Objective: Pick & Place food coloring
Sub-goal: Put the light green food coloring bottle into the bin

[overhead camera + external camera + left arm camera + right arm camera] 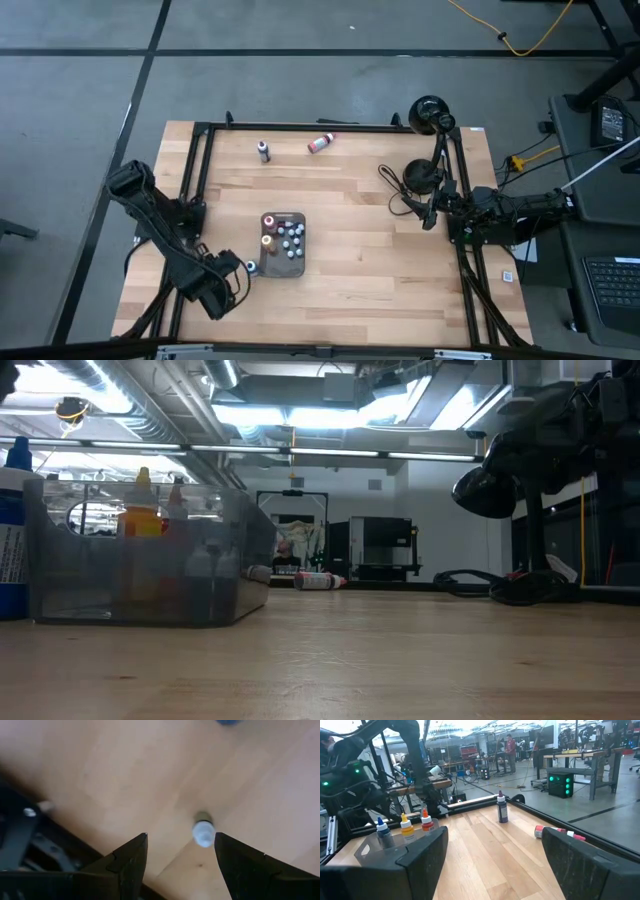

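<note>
Looking down, the high view shows the tray [283, 244] at table centre with bottles [290, 240] inside; two more bottles [264, 150] [320, 143] lie near the far edge. The left gripper [243, 268] hovers just beside the tray; the right gripper [432, 213] waits at the right edge. Left wrist view: fingers [127, 862] spread, a white-capped bottle [203, 831] between them. Right wrist view: fingers [420, 852] spread, gripping nothing.
</note>
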You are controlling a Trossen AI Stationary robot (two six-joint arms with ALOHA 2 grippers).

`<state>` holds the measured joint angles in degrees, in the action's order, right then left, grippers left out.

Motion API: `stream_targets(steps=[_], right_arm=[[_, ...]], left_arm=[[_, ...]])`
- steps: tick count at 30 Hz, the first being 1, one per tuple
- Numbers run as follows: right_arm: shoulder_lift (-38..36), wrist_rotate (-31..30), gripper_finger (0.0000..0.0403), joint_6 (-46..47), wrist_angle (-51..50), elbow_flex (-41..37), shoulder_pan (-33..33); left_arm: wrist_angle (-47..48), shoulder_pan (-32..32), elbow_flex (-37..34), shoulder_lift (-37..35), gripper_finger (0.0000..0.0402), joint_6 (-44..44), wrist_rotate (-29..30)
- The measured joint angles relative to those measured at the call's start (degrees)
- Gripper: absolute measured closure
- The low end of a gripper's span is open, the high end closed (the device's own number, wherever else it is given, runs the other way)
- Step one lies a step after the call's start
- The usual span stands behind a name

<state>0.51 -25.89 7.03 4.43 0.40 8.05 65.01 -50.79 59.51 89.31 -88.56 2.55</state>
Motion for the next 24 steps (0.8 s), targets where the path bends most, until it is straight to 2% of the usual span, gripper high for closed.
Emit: stream_targets(steps=[13, 24], right_arm=[[0.0, 0.0, 0.008, 0.0, 0.0, 0.0, 0.0], [0.0, 0.0, 0.008, 0.0, 0.0, 0.0, 0.0]], left_arm=[[-8.9, -0.6, 0.0, 8.6, 0.0178, -3.3, -2.8], [-8.6, -0.7, 0.0, 9.2, 0.018, -3.7, -2.4]])
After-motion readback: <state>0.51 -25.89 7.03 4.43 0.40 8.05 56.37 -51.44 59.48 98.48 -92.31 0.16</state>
